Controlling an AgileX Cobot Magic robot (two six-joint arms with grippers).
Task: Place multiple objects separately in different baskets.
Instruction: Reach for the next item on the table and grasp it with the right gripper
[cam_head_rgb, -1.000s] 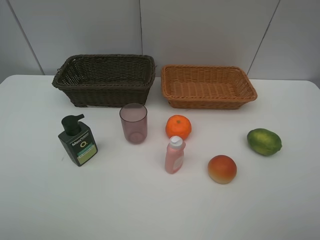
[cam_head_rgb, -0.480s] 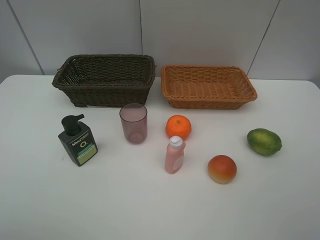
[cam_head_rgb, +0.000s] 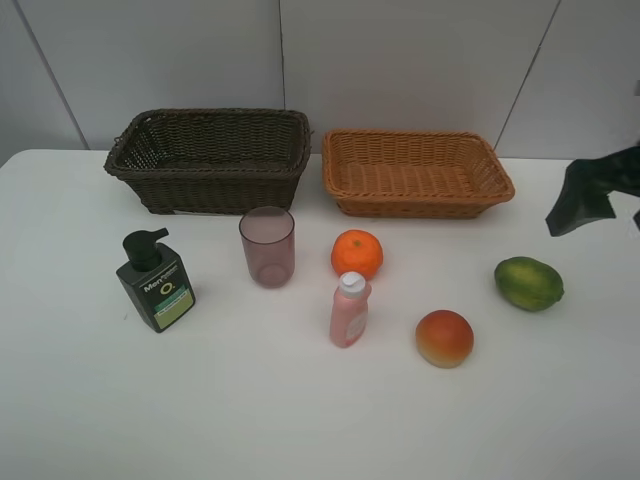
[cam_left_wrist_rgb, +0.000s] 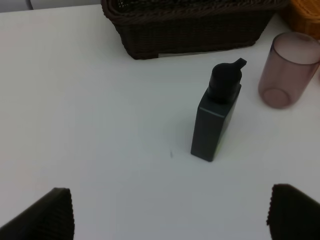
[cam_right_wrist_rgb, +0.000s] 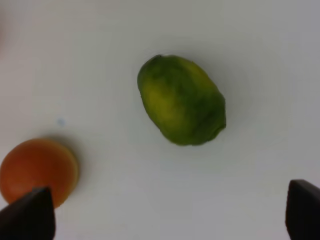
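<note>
The right gripper (cam_head_rgb: 590, 195) hovers near the green fruit (cam_head_rgb: 528, 283) by the desk's right edge, jaws spread wide, apparently to carry it to the tan wicker basket (cam_head_rgb: 420, 207) at the back edge. The left gripper (cam_left_wrist_rgb: 170, 215), jaws also spread, faces the dark green pump bottle (cam_left_wrist_rgb: 216, 112) near the left edge.

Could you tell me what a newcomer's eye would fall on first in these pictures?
Two empty wicker baskets at the back: the dark brown basket left, the light orange basket right. Before them, the orange stands out near the middle of the white table. At the right, the open right gripper hangs near the green fruit.
</note>
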